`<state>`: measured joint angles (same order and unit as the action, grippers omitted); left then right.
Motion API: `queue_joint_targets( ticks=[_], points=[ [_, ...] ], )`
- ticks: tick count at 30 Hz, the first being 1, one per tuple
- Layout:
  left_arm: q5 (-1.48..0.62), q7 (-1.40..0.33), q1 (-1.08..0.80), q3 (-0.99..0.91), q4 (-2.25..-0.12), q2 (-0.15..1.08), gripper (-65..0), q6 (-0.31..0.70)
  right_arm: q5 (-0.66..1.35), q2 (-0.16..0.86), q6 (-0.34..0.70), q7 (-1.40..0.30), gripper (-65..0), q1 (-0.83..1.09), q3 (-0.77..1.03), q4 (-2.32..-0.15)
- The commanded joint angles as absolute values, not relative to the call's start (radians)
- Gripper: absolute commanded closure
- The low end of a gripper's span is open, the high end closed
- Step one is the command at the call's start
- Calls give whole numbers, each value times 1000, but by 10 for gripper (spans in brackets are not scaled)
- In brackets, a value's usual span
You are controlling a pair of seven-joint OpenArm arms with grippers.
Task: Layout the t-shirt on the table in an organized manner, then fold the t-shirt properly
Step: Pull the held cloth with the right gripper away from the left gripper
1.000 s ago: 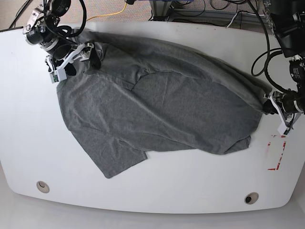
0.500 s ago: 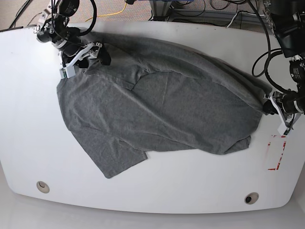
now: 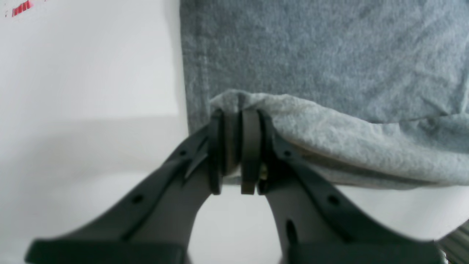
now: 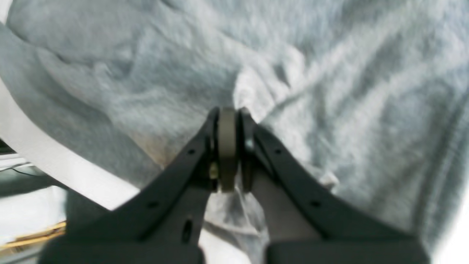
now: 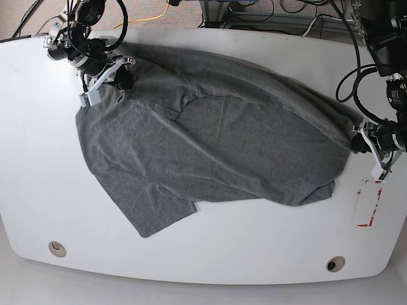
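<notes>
The grey t-shirt lies spread and wrinkled over the white table, one sleeve pointing to the front left. At the shirt's right end my left gripper is shut on a raised fold of its hem, well above the tabletop; the left wrist view shows the gripper with jaws pressed onto the cloth. My right gripper sits at the shirt's far-left corner. In the right wrist view this gripper is shut, with t-shirt fabric puckered at its tips.
A red tape mark lies on the table just in front of my left gripper. Two grommet holes sit near the front edge. Cables and equipment crowd the floor behind the table's back edge.
My right gripper, open a second ago, has shifted slightly right along the shirt's far-left corner and closed on the fabric. The left gripper and the cloth's layout are unchanged.
</notes>
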<state>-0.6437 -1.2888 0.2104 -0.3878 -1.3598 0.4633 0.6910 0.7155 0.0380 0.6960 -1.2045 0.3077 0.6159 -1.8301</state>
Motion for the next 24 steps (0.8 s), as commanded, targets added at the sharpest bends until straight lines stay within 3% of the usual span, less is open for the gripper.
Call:
queue_joint_targets(
  ticks=[1,12,24],
  points=[
    [-654,-1245,231,-392,-1363,484,-63,688,780,65,698,-1179,-6,308,624,-1902],
    [-656,-1222,254,-389,-1222,484,-64,688,872,153,698,-1181,0,320,624,-1937],
    [-656,-1127,260,-314,-1204,484,-67,688,869,186,698,-1181,-3,269,624,-1933]
  ],
)
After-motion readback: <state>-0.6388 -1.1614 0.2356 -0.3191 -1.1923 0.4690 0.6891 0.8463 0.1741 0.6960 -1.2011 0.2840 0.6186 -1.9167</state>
